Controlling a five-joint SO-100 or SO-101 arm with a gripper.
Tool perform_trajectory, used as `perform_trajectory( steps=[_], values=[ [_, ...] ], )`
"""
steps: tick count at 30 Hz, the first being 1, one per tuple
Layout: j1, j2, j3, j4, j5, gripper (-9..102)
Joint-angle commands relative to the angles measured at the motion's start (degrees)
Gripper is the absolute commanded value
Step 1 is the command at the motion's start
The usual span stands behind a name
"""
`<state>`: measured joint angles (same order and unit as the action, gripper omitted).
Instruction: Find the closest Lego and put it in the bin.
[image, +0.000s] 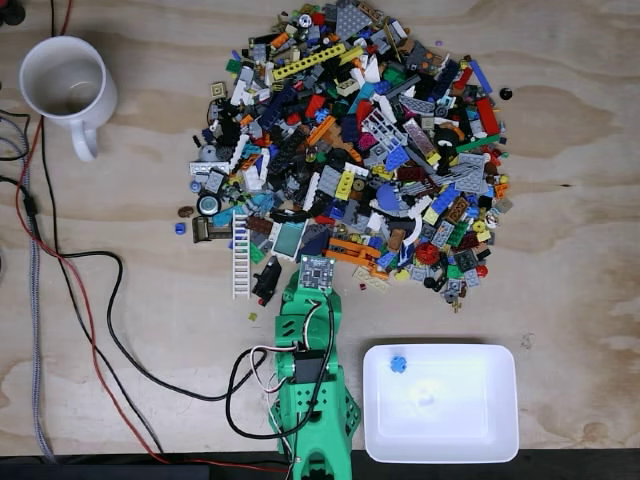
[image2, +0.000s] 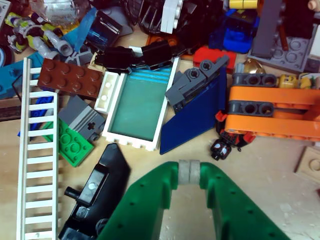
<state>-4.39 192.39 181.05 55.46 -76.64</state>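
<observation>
The Lego pile (image: 360, 150) spreads over the middle and far part of the table (image: 580, 200), and its near fringe lies right in front of the arm (image: 310, 390). In the wrist view the pieces nearest the gripper (image2: 189, 172) are a black part (image2: 97, 192) just left of the left finger, a white window frame (image2: 137, 102) with greenish glass straight ahead, and a dark blue wedge (image2: 192, 117) beside the frame on its right. A white ladder (image2: 35, 155) runs along the left side of that view; a green plate (image2: 70, 142), a grey piece (image2: 80, 117) and a brown plate (image2: 70, 77) lie between ladder and frame. An orange beam (image2: 272, 117) sits to the right, with a small black-and-red piece (image2: 225, 142) beneath it.

The gripper's green fingers (image2: 145, 210) meet at a grey tip and grasp nothing; it is clenched, hovering over bare wood just short of the frame.

The white bin (image: 500, 430) stands at the near edge of the table, to the right of the arm in the fixed view, with a small blue piece (image: 399, 363) in its far left corner. A white mug (image: 68, 85) stands at the far left corner. Black and red cables (image: 75, 280) trail along the left side toward the arm's base.
</observation>
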Motion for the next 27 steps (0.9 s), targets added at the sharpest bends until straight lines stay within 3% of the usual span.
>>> perform_trajectory(
  steps=[1, 27],
  values=[
    [0.62, 0.97, -0.79, -0.26, -0.53, 3],
    [1.67, 0.97, -0.79, -0.53, -1.67, 3]
  ],
)
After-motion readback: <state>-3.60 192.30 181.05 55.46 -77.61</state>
